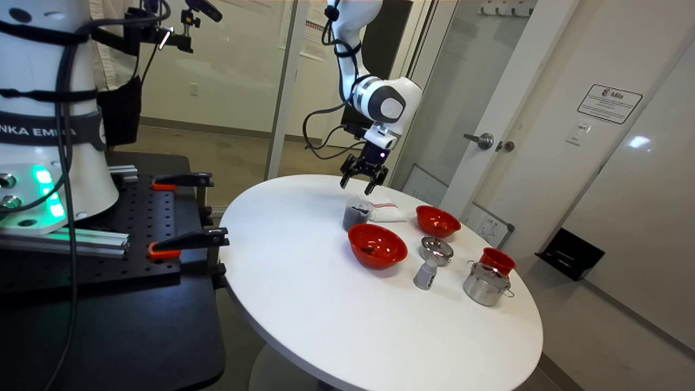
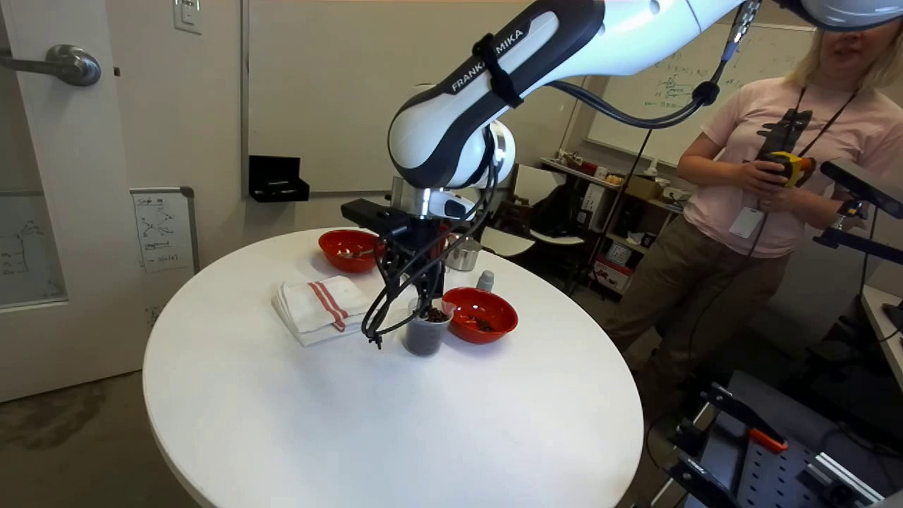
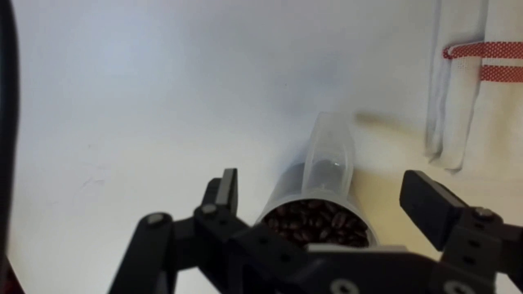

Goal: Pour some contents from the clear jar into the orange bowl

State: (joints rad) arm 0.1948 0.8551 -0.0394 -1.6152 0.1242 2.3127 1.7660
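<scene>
Jar (image 1: 357, 215) is clear, greyish, upright, open-topped, dark brown beans (image 3: 316, 222) inside. Red bowl (image 1: 387, 245) sits upright just beside it, contact unclear, dark bits (image 2: 483, 324) at bottom.

The round white worktop (image 1: 326, 309) carries the jar (image 1: 355, 216), upright. Just beside the jar sits a red bowl (image 1: 390, 244); near the jar on another side lies a folded cloth (image 2: 310, 317). Farther from the jar stand a second red bowl (image 1: 428, 221), a metal bowl (image 1: 435, 253) and the shaker (image 1: 425, 276); well apart from it, the pot (image 1: 482, 288) and a red cup (image 1: 496, 259), its base hidden.
</scene>
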